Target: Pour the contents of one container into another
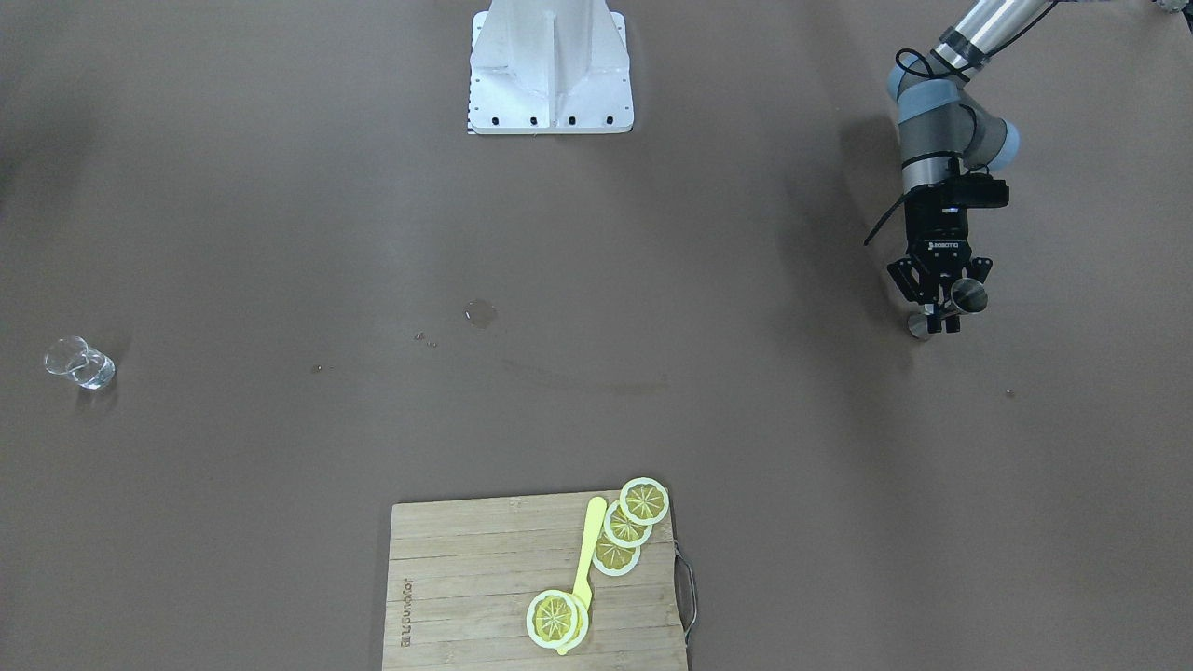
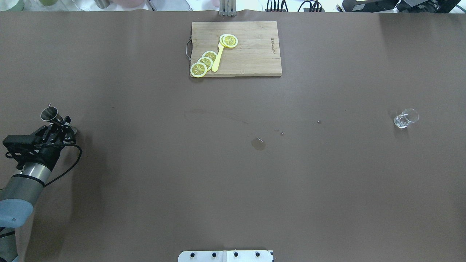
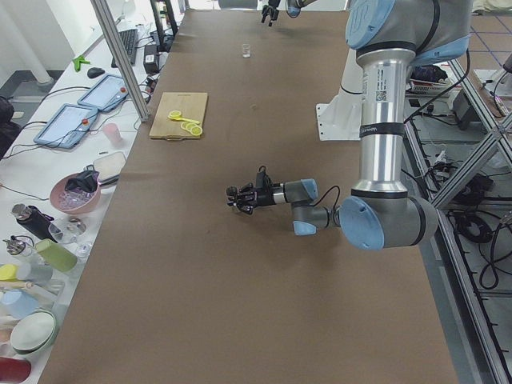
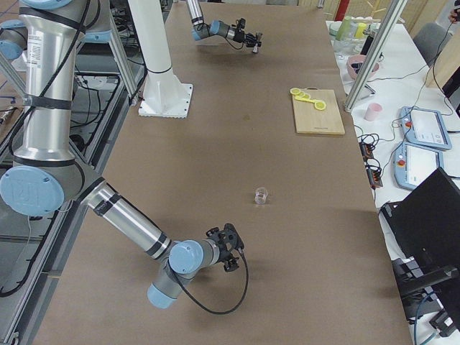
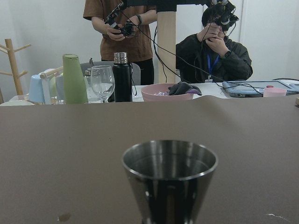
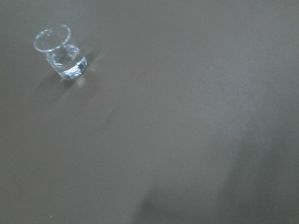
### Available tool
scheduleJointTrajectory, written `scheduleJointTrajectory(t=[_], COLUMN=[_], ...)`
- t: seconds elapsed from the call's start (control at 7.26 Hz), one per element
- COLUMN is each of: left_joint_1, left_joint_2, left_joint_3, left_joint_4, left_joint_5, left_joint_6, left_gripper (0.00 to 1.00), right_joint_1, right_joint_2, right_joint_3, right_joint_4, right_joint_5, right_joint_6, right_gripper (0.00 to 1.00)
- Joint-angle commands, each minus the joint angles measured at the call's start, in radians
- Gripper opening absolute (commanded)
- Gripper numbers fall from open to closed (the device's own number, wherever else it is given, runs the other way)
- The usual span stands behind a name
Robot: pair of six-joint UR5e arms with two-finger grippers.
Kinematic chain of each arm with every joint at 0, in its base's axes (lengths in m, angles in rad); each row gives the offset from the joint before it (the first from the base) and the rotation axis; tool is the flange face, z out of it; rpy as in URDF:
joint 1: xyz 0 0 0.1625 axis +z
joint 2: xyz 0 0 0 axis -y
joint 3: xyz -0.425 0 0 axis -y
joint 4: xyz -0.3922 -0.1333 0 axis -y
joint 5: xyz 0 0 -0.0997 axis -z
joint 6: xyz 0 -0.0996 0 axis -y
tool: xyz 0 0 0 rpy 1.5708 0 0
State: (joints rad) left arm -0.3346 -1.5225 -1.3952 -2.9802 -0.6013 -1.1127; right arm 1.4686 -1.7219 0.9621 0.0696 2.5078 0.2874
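A steel jigger [image 1: 969, 296] stands well in from the table's edge on my left side, also seen at the overhead view's left as the jigger [image 2: 49, 113]. My left gripper [image 1: 941, 315] is shut on its narrow waist. The left wrist view shows the jigger [image 5: 169, 177] close and upright, with no fingers in frame. A small clear glass [image 2: 406, 119] with a little liquid stands far off on my right side; it is the same glass [image 6: 60, 51] at the upper left of the right wrist view. My right gripper [image 4: 228, 248] shows only in the side views, and it is open.
A wooden cutting board [image 2: 255, 54] with lemon slices [image 2: 204, 62] and a yellow utensil lies at the far middle edge. A small wet puddle [image 2: 258, 143] marks the table's middle. The white robot base [image 1: 550, 65] stands on the near side. People and tableware sit beyond the far long edge.
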Motion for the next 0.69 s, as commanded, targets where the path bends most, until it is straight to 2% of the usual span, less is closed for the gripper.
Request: scheduleJointTrajectory(t=[0.0,0.28,0.41,0.55], left_joint_1=[-0.001,0.0,-0.001,-0.001], left_joint_2=[-0.001,-0.001,-0.001,-0.001], left_joint_3=[0.001,-0.001,-0.001,-0.004], left_joint_4=[0.001,0.001,0.003,0.001], left_joint_5=[-0.002,-0.002,0.0,0.0], left_joint_6=[0.001,0.001,0.002,0.002], left_gripper=[0.5,0.62,0.96,0.99], right_joint_1=[0.062,0.085,0.066,0.055], right_joint_2=[-0.015,-0.01,-0.008,-0.007], right_joint_3=[0.0,0.003,0.004,0.007], right_joint_4=[-0.15,-0.249,-0.282,-0.324], right_joint_5=[-0.023,-0.046,-0.044,-0.046], right_joint_6=[-0.01,-0.01,-0.011,-0.011], right_gripper=[1.0,1.0,1.0,1.0])
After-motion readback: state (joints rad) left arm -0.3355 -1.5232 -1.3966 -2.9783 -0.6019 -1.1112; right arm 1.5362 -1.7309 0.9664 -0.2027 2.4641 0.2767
